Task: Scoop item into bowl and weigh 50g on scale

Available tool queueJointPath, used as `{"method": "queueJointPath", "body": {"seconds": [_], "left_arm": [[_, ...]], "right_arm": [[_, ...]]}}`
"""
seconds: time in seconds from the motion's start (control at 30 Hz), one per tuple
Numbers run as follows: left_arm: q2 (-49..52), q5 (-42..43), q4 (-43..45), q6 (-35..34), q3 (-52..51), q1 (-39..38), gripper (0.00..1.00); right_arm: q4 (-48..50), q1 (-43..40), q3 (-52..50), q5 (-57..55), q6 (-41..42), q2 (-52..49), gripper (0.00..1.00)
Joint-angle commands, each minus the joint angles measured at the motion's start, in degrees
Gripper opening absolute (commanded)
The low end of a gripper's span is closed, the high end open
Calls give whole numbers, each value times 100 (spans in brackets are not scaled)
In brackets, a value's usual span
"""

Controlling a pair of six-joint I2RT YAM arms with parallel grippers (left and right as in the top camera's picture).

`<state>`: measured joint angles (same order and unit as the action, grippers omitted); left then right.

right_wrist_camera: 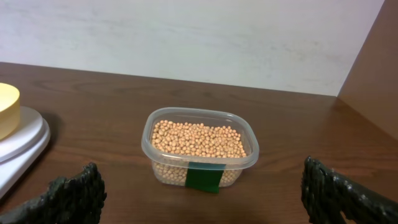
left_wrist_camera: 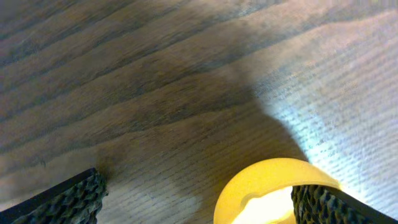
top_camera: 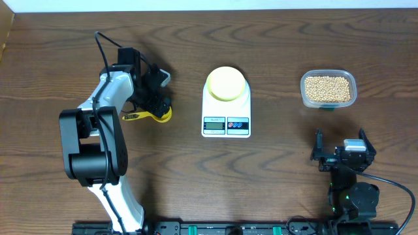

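Dark wood-grain table (top_camera: pixel 274 170) fills the scene, and it's early in this one. Nearest the front edge, the right gripper (top_camera: pixel 341 147) sits raised with its jaws spread wide and nothing between them, facing its target across bare wood.

Over on the other side, the left gripper (top_camera: pixel 155 99) is reaching down at the small yellow plastic measuring spoon (left_wrist_camera: pixel 261 186). The wrist view shows the jaws wide apart and the rounded yellow head lying flat on the wood between the ribbed black fingers (left_wrist_camera: pixel 68 199), close against one of them. Whether it actually touches that finger, I can't tell. No clamp on it, so the spoon is not yet picked up.

Mid-table stands the white rounded-rectangular digital kitchen scale (top_camera: pixel 226 114), with the small round pale-yellow bowl (top_camera: pixel 226 83) on its platform. No beans show in the bowl, and the display is too small to read.

Farther right, well apart from the scale, the clear rounded-rectangular plastic tub (right_wrist_camera: pixel 147 144) holds the small round tan beans (right_wrist_camera: pixel 199 138), nearly brim-full, with a pale wall behind.

My read: this is the spoon pickup, and scooping hasn't begun. Next, the left jaws need to close squarely on the spoon, ideally on the handle, then carry it across to the tub.
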<state>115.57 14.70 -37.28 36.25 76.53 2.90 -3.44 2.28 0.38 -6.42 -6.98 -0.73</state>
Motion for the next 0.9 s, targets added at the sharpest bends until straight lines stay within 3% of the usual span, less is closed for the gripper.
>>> {"method": "queueJointPath", "body": {"seconds": [0.0,0.3,0.5,0.63,0.87], "left_arm": [[-4,-35,-20,-1043,31,28,98],[-4,-39,-37,-2776,31,28,98],[-4,-385,-256,-4500,28,24,98],[-4,-382,-269,-5058,28,24,98],[-4,-385,-103,-5115,31,24,98]], "right_arm": [[-24,39,-7,11,-81,35,99],[-24,39,-7,11,-81,35,99],[-24,39,-7,11,-81,35,99],[-26,39,-7,11,-81,35,99],[-24,39,-7,11,-81,35,99]]}}
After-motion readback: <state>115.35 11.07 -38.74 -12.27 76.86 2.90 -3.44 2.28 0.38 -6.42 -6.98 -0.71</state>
